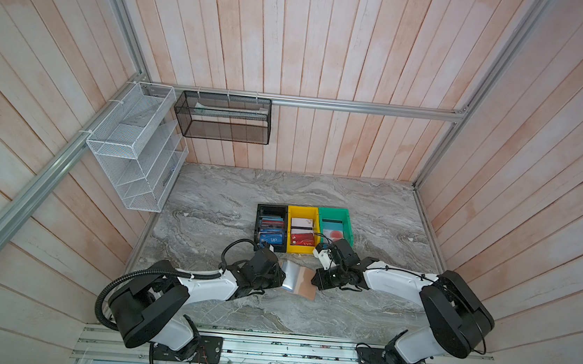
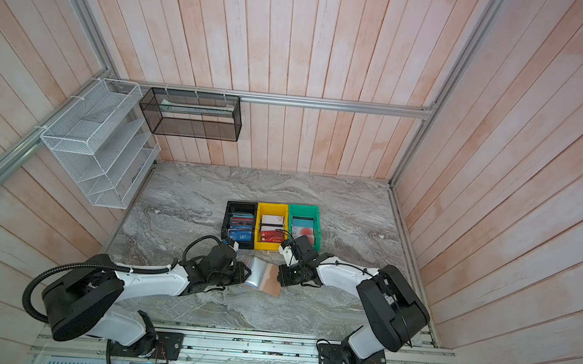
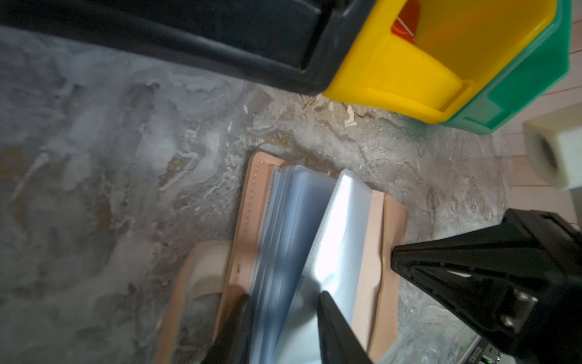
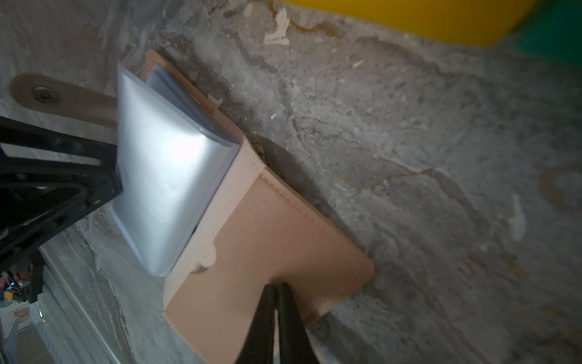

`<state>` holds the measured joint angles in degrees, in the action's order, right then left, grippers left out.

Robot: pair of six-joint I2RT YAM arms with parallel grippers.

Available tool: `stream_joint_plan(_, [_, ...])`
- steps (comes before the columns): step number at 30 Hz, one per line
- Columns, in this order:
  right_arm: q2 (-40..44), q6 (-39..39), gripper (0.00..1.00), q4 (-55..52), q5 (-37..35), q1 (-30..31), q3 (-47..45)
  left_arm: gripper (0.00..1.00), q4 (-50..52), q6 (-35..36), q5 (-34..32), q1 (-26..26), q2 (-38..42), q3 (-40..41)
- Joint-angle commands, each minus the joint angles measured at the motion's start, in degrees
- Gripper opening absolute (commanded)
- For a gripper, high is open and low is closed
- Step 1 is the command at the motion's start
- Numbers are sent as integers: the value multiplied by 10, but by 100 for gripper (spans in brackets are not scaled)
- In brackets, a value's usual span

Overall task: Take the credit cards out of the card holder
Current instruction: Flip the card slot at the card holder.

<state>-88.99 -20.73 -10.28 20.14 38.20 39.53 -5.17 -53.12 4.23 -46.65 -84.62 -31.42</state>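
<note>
Marble tabletop point(image 1: 209, 189): low-reaching left gripper point(image 3: 283, 299) is part open at the sleeves point(image 3: 289, 214) of the card holder point(image 1: 306, 283); right gripper point(image 4: 277, 285), jaws together, touches its cover. Black bin point(image 1: 273, 207), yellow bin point(image 1: 303, 209) and green bin point(image 1: 334, 211) hold cards point(image 1: 302, 239).

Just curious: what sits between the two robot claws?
The open card holder lies between the left gripper, part open at its clear sleeves, and the right gripper, shut, touching its tan cover. Both top views show it.
</note>
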Motion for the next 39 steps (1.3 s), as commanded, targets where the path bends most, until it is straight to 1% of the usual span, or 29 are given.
stream_joint_plan(1, [-47,13,10,-38,-49,-1,-17,37,-15,7,21,-15,-13,-25])
stream_joint_plan(11, [-41,12,10,-56,-69,-2,-13,37,-27,-1,33,-25,8,-31])
stream_joint_plan(18, [-46,10,10,-56,-69,-2,-15,37,-33,-1,38,-41,12,-60])
stream_joint_plan(28, [-39,11,10,-59,-70,-3,-20,37,-46,0,61,-58,-18,-96])
stream_joint_plan(34, [-26,11,10,-68,-79,-5,-22,37,-56,-2,68,-60,-31,-94])
stream_joint_plan(39, [2,10,10,-84,-85,-12,-23,37,-70,-9,70,-60,-55,-81])
